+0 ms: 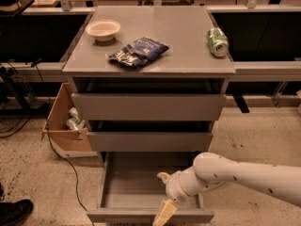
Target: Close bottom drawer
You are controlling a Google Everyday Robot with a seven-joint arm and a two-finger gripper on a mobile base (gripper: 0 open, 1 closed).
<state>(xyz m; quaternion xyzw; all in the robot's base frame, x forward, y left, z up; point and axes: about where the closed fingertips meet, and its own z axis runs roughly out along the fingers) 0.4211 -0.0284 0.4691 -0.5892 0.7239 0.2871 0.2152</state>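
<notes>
The bottom drawer (127,185) of the grey cabinet is pulled wide open, showing its flat grey tray body. Its slim front (117,216) runs along the lower edge of the view. My gripper (163,197) hangs over the drawer's right front part, on a white arm coming in from the right. One cream finger (163,213) points down over the drawer front. The other finger (163,177) sits above the tray. The two drawers above, top (148,106) and middle (149,141), are closed or nearly so.
On the cabinet top (188,32) lie a white bowl (102,29), a dark snack bag (137,52) and a green can (217,41). A cardboard box (63,121) with items stands left of the cabinet. A cable (61,159) runs on the floor. A shoe (14,212) is at bottom left.
</notes>
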